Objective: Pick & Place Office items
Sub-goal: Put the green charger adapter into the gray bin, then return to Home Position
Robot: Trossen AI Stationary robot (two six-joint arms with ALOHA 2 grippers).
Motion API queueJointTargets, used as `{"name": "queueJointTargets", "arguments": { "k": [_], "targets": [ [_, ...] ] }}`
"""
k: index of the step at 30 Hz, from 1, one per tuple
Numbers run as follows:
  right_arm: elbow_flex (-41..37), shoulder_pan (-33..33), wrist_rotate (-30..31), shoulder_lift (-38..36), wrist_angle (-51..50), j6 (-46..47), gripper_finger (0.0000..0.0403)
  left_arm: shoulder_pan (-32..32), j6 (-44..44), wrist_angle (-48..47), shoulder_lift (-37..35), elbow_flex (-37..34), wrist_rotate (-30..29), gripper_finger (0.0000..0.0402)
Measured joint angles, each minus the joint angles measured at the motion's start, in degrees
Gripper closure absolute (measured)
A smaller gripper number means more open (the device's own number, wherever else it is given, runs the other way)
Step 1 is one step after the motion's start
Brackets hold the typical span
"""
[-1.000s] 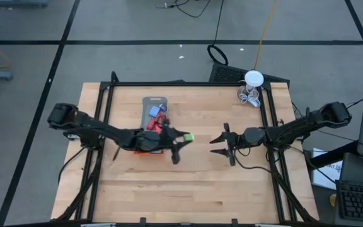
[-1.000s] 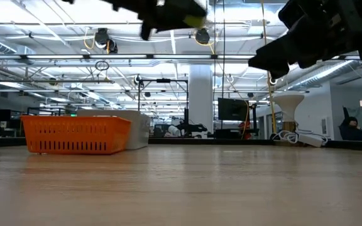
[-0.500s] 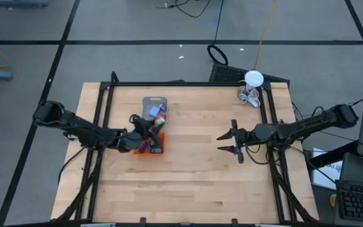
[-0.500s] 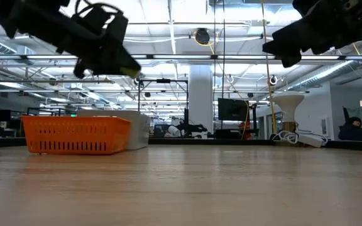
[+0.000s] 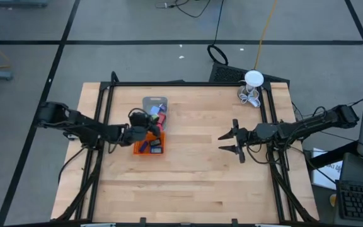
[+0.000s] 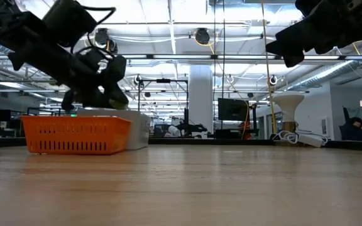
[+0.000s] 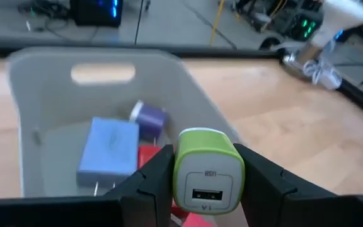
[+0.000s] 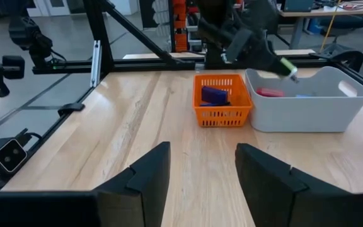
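Lowered over the grey tray (image 7: 30, 120), the left gripper (image 7: 203, 183) now pinches a green charger (image 7: 207, 173).
Its USB port bears small unreadable print; the right gripper (image 5: 235, 142) waits open mid-table, empty.

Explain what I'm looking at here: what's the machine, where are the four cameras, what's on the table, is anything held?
It is a two-armed robot at a wooden table. One picture looks straight down, one looks level across the tabletop, and one camera rides on each wrist.

On the table stand a grey tray and an orange tray side by side, both holding small office items. A white round thing with wire loops sits at the far right corner.

The left claw is shut on a green and white USB charger, held above the grey tray, where a blue block and a purple piece lie.

The right claw hangs open and empty over bare wood on the right side.
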Motion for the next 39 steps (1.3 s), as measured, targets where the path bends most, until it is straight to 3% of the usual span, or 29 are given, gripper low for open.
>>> {"name": "queueJointTargets", "arguments": {
  "k": [9,24,31,39],
  "targets": [
    [0.0,0.0,0.0,0.0,-0.1,0.0,0.0237,1.4,-2.3,1.1,1.8,0.0,7.0,0.0259],
    [0.0,0.0,0.0,0.0,-0.1,0.0,0.0237,1.4,1.3,3.0,1.8,0.0,8.4,0.0182],
    [0.0,0.0,-0.1,-1.6,-1.2,0.0,0.0238,1.4,9.5,3.0,-3.3,0.1,25.8,0.0173],
    [0.0,0.0,0.1,-10.0,-7.6,-3.2,0.0238,1.2,25.8,-1.6,-20.7,0.1,45.0,0.0186]
  ]
}}
